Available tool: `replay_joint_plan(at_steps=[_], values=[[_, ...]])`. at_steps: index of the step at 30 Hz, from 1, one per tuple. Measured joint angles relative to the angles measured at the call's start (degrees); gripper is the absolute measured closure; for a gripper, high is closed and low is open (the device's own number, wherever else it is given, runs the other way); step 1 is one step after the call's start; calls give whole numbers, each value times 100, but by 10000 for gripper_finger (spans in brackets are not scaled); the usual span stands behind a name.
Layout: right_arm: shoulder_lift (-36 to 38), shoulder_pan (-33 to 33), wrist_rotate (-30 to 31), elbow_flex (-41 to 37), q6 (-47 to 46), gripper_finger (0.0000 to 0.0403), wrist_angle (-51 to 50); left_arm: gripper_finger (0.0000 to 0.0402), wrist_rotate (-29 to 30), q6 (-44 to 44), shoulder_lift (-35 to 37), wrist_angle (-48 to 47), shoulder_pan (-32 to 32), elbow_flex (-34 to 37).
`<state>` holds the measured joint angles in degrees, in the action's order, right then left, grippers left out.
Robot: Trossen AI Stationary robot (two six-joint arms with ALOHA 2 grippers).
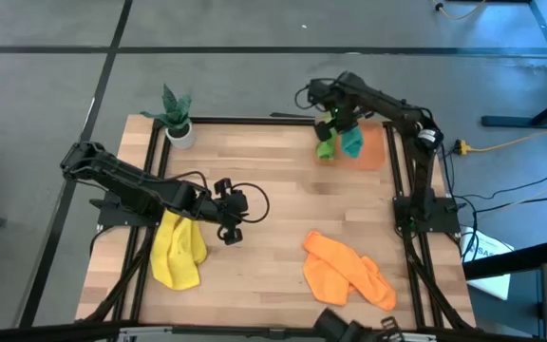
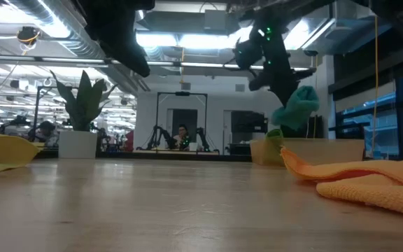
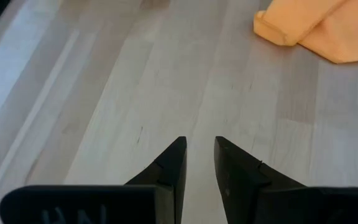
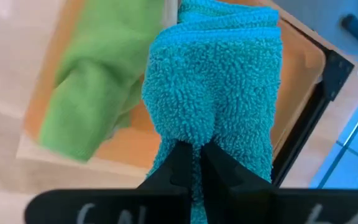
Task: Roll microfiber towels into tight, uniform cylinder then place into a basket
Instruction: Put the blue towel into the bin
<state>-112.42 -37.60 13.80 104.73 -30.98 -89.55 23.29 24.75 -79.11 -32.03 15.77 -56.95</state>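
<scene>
Right fingers (image 4: 191, 152) pinch the teal towel (image 4: 219, 93) above the basket (image 1: 376, 150); left fingers (image 3: 199, 165) slightly parted, empty.

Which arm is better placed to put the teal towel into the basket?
The right arm. Its tool is shut on the teal towel above the basket. The left tool is far away, near the yellow towel.

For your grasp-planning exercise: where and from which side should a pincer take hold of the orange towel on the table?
Grip the orange towel at its thick folded end, nearest the left pincer, coming from above. That fold stands raised off the wood, probably giving the fingers a firmer bite than the flat-lying rest.
</scene>
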Motion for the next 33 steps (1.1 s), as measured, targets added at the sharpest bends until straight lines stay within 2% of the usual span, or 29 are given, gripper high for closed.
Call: replay_joint_plan(at_steps=[6,13,19,33], values=[[0,-434,3,-2,136,389,291,330,0,0,0,-2,0,0],[1,-477,-71,-39,122,389,655,330,80,2,0,-1,2,0],[1,-562,-494,-717,100,389,1196,330,782,4,0,2,0,0],[-4,-992,-707,-1867,124,389,2330,330,813,11,0,4,2,0]])
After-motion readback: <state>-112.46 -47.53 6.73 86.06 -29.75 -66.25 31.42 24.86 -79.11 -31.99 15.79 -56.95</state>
